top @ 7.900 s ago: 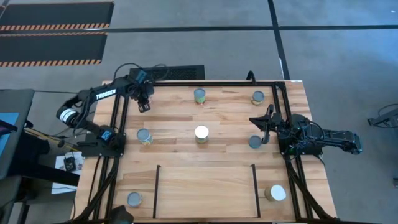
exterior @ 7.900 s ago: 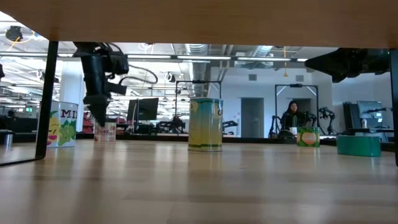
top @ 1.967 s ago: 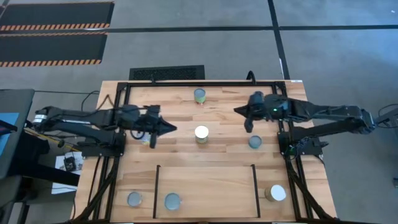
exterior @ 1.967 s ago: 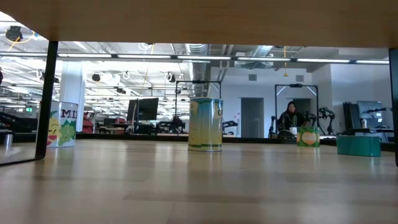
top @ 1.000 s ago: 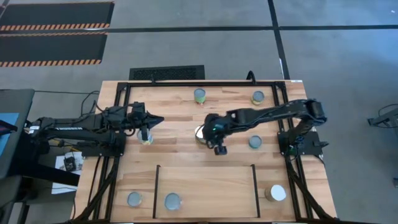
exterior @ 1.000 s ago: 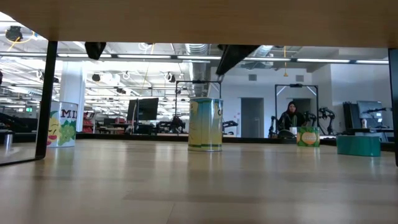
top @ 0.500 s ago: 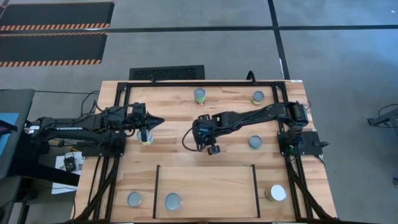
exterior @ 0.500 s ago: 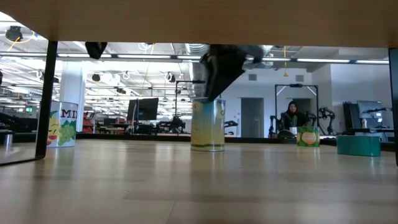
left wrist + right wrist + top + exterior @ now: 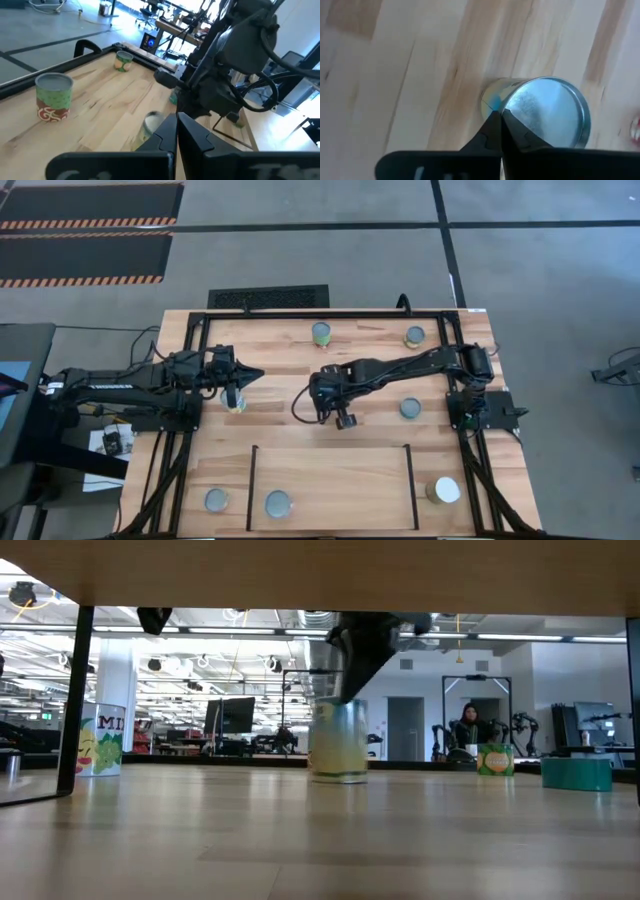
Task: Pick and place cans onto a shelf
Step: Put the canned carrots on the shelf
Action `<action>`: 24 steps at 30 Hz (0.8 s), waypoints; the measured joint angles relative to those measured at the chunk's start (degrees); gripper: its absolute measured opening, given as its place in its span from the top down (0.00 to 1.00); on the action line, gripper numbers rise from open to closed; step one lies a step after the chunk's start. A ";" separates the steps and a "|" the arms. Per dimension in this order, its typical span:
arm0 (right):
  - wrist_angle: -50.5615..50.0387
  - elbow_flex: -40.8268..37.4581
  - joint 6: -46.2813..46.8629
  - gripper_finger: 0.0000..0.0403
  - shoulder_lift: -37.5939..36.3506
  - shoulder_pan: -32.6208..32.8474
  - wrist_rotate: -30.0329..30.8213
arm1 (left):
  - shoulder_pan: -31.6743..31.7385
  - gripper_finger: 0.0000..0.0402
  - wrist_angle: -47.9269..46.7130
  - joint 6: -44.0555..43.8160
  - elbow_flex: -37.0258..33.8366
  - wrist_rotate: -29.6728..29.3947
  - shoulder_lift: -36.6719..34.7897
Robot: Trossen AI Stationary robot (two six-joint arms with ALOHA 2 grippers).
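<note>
Wood overhang cuts off the low view's top, hiding most of the right gripper (image 9: 352, 665), fingers pressed together above a blurred yellow-green can (image 9: 338, 741) mid-frame, gripping its rim. Behind lie plank table (image 9: 370, 470) and an office. Left gripper (image 9: 240, 377), shut and empty, hangs centre-left.

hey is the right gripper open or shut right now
Shut: the right gripper's fingers pinch the middle can's rim.
</note>
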 joint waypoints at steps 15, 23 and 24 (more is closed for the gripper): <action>-24.38 36.54 11.18 0.99 -0.09 8.43 3.87 | 0.00 1.00 -0.23 0.00 0.00 -0.09 -0.02; -28.95 44.23 13.87 1.00 -0.13 19.22 3.65 | 0.00 1.00 -3.21 0.57 0.00 -0.11 0.00; -29.74 44.24 14.61 1.00 0.09 20.67 3.66 | 0.00 1.00 -3.18 0.58 0.00 -0.12 0.00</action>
